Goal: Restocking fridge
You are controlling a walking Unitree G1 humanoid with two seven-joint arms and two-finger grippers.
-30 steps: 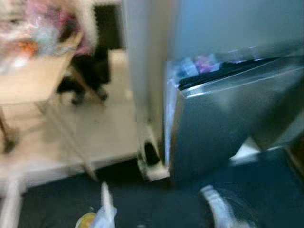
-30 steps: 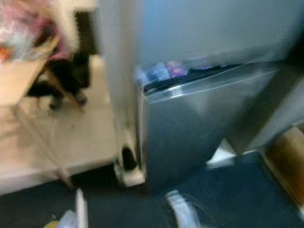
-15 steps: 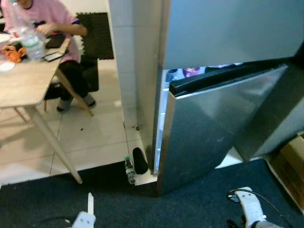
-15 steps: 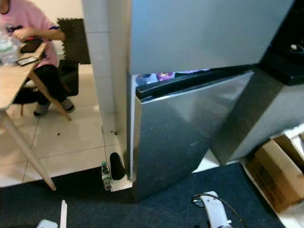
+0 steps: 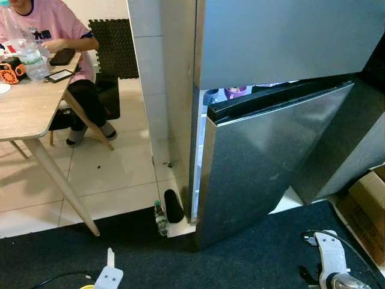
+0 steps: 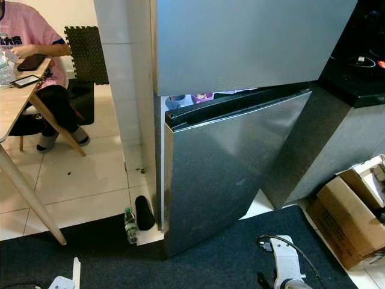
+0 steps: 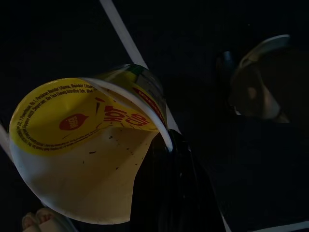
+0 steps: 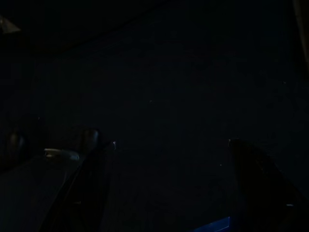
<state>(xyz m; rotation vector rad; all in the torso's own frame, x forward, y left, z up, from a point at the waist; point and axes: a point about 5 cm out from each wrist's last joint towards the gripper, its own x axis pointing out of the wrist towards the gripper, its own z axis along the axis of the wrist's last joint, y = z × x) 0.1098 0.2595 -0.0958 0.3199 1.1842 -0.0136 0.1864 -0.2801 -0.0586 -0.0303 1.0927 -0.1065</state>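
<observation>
1. A tall steel fridge stands against a white tiled wall, its upper door shut.
2. The fridge's lower door is ajar, swung partly outward; light spills from the gap along its left edge, and a few small containers show just above the door's top rim.
3. A dark carpet covers the floor in front of the fridge, meeting pale floor tiles to the left.
4. A wooden table stands well to the left; a person in a pink shirt sits at it.
5. A cardboard box sits on the floor to the right of the fridge.
6. A small plastic bottle stands at the fridge's lower left corner, beside a dark object.
7. The left gripper, low over the carpet, pinches a yellow-lidded cup by its rim.
8. The right gripper hangs in deep shade, fingers spread apart.
</observation>
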